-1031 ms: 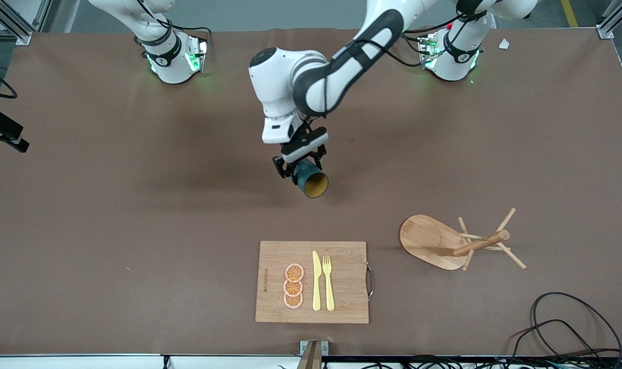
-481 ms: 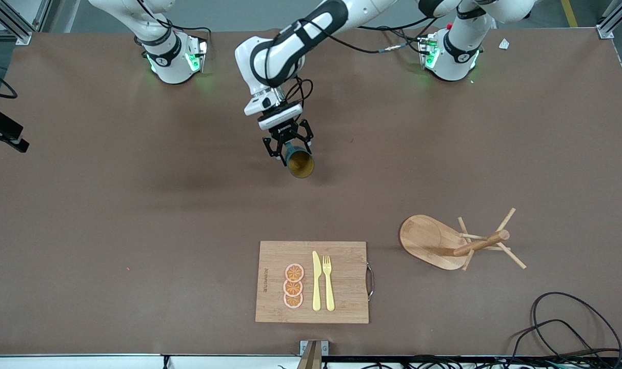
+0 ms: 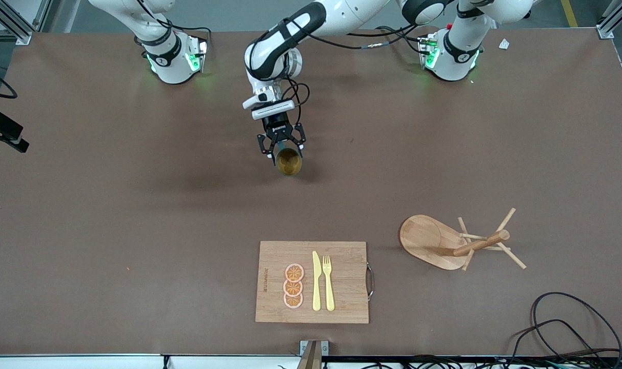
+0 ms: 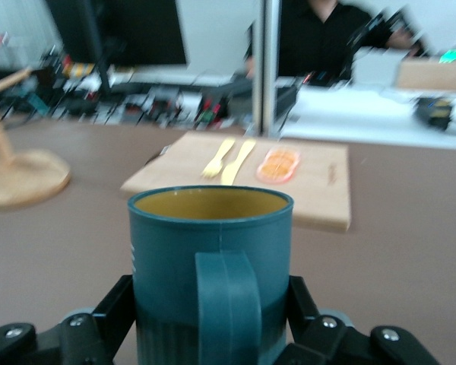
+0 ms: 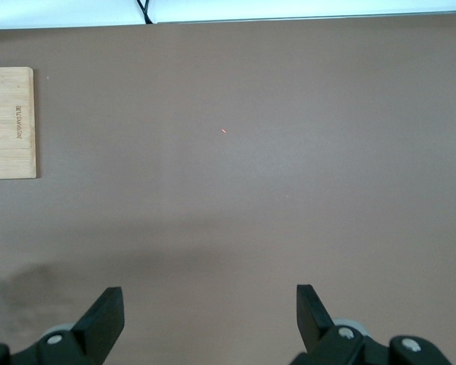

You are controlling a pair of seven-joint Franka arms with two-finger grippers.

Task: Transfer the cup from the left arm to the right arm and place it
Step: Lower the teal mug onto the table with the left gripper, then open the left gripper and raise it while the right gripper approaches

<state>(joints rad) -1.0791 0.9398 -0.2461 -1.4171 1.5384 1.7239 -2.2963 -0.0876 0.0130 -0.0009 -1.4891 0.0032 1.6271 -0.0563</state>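
Note:
The cup (image 3: 289,161) is dark teal with a tan-yellow inside. My left gripper (image 3: 281,148) is shut on it and holds it over the middle of the table, its mouth tipped toward the front camera. In the left wrist view the cup (image 4: 213,251) fills the middle, handle toward the camera, with the gripper (image 4: 211,312) closed on its lower body and one black finger (image 4: 118,304) on each side. My right gripper (image 5: 205,304) is open and empty over bare table; it is at the left edge of the front view.
A wooden cutting board (image 3: 346,261) with orange slices, a yellow knife and a fork lies near the front edge. A wooden peg rack (image 3: 434,241) stands upright toward the left arm's end. Black cables (image 3: 562,318) lie at the front corner.
My left gripper has carried the cup toward the robot bases and a little toward the right arm's end. The wrist has turned, so the cup's mouth faces the front camera more squarely.

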